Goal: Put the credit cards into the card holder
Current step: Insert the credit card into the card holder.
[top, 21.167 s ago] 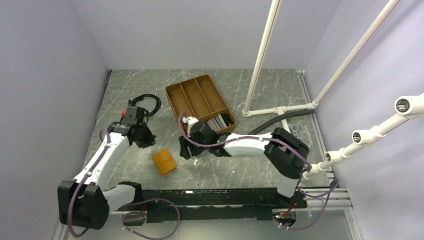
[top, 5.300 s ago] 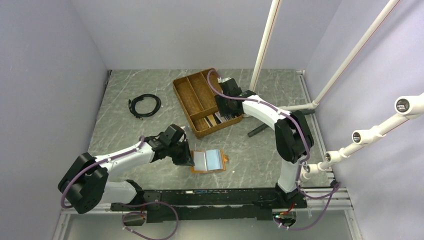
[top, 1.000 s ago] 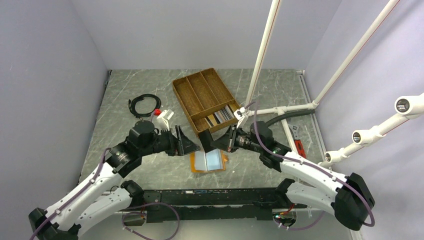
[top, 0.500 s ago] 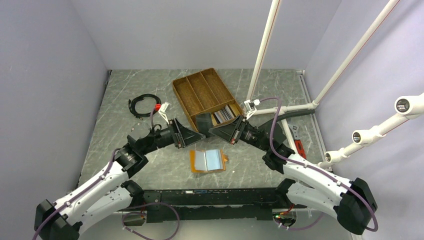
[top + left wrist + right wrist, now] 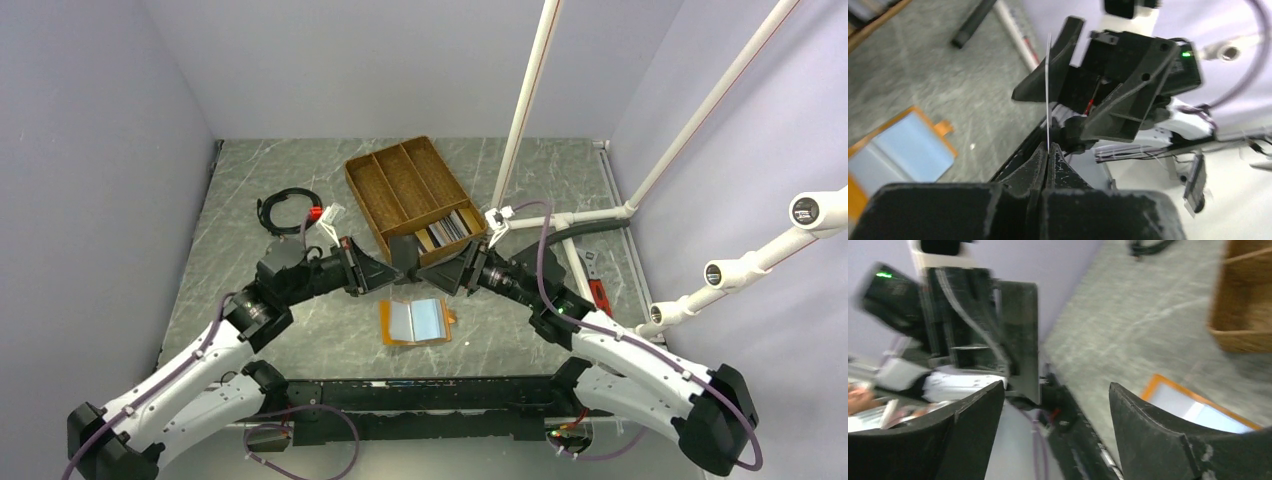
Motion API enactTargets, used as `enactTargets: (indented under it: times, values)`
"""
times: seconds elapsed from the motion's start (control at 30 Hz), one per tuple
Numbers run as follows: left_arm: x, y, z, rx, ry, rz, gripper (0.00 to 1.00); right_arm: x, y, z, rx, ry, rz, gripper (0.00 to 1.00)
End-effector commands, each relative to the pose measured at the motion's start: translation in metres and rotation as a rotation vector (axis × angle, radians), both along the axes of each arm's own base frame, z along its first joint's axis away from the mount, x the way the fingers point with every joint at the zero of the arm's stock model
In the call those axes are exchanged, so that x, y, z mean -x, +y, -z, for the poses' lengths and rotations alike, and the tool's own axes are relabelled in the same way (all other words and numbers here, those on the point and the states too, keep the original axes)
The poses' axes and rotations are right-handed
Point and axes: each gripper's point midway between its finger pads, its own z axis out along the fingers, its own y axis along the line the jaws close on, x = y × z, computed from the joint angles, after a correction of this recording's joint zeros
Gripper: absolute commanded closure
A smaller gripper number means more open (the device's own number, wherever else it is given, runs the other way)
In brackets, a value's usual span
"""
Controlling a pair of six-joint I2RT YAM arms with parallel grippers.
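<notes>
A dark credit card [image 5: 404, 257] hangs in the air between my two grippers, above the open card holder [image 5: 415, 321]. My left gripper [image 5: 390, 273] is shut on the card, which shows edge-on as a thin line [image 5: 1048, 90] rising from the closed fingertips [image 5: 1048, 147]. My right gripper [image 5: 437, 272] faces it with jaws wide open [image 5: 1055, 390]. The card's flat face [image 5: 1019, 340] is ahead of them, untouched. The orange holder lies flat with its pale blue lining up [image 5: 898, 155] [image 5: 1198, 407]. More cards [image 5: 446, 228] lie in the wicker tray.
The brown divided wicker tray [image 5: 400, 180] stands behind the grippers. A coiled black cable [image 5: 289, 211] lies at the back left. White pipe legs [image 5: 545, 220] and a black hose [image 5: 570, 235] are on the right, with a red-handled tool [image 5: 598, 296] near the right edge.
A second ago my left gripper carried the dark card. The grippers met above the holder, my left gripper still pinches the card, and my right jaws stand open.
</notes>
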Motion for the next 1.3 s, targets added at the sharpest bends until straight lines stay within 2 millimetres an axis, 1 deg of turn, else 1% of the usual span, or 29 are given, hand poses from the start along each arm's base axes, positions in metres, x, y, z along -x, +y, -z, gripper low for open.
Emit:
enactTargets:
  times: [0.0, 0.03, 0.07, 0.13, 0.2, 0.27, 0.33, 0.37, 0.43, 0.5, 0.6, 0.73, 0.87, 0.93, 1.0, 1.1, 1.27]
  values:
    - [-0.002, 0.03, 0.048, -0.394, 0.088, -0.052, 1.0, -0.025, -0.044, 0.074, 0.518, -0.019, 0.178, 0.16]
    - [0.003, 0.034, 0.061, -0.467, 0.125, -0.018, 1.0, -0.026, -0.052, 0.086, 0.586, -0.015, 0.185, 0.15]
    - [0.009, 0.035, 0.071, -0.515, 0.158, 0.03, 1.0, -0.023, -0.052, 0.093, 0.618, -0.025, 0.157, 0.18]
    - [0.022, 0.031, 0.084, -0.543, 0.221, 0.138, 1.0, -0.015, -0.041, 0.102, 0.63, -0.039, 0.055, 0.35]
    - [0.031, 0.024, 0.093, -0.528, 0.28, 0.213, 1.0, -0.007, -0.025, 0.108, 0.621, -0.026, -0.054, 0.55]
    - [0.033, 0.018, 0.102, -0.515, 0.339, 0.246, 1.0, -0.004, -0.009, 0.112, 0.595, -0.009, -0.144, 0.77]
    - [0.031, 0.013, 0.108, -0.481, 0.383, 0.26, 1.0, -0.003, 0.003, 0.12, 0.562, 0.023, -0.188, 0.94]
    - [0.031, 0.01, 0.111, -0.461, 0.403, 0.266, 1.0, -0.004, 0.007, 0.124, 0.552, 0.039, -0.201, 1.0]
    - [0.029, 0.005, 0.117, -0.42, 0.446, 0.271, 1.0, -0.007, 0.015, 0.132, 0.544, 0.054, -0.221, 1.0]
    - [0.028, 0.001, 0.129, -0.407, 0.494, 0.278, 1.0, -0.012, 0.017, 0.147, 0.56, 0.089, -0.213, 1.0]
    - [0.028, 0.0, 0.153, -0.431, 0.573, 0.274, 1.0, -0.02, 0.012, 0.17, 0.6, 0.142, -0.174, 1.0]
    - [0.025, 0.003, 0.176, -0.432, 0.634, 0.269, 1.0, -0.024, 0.006, 0.193, 0.606, 0.196, -0.155, 1.0]
    - [0.021, 0.008, 0.19, -0.433, 0.654, 0.263, 1.0, -0.024, -0.001, 0.213, 0.612, 0.242, -0.149, 1.0]
    - [0.019, 0.011, 0.194, -0.444, 0.654, 0.254, 1.0, -0.021, -0.005, 0.224, 0.62, 0.269, -0.156, 1.0]
    - [0.019, 0.012, 0.197, -0.431, 0.652, 0.258, 1.0, -0.021, -0.008, 0.232, 0.636, 0.282, -0.154, 1.0]
    - [0.018, 0.013, 0.204, -0.412, 0.659, 0.265, 1.0, -0.019, -0.01, 0.239, 0.641, 0.296, -0.156, 1.0]
    - [0.018, 0.015, 0.212, -0.417, 0.663, 0.264, 1.0, -0.02, -0.01, 0.24, 0.639, 0.301, -0.157, 1.0]
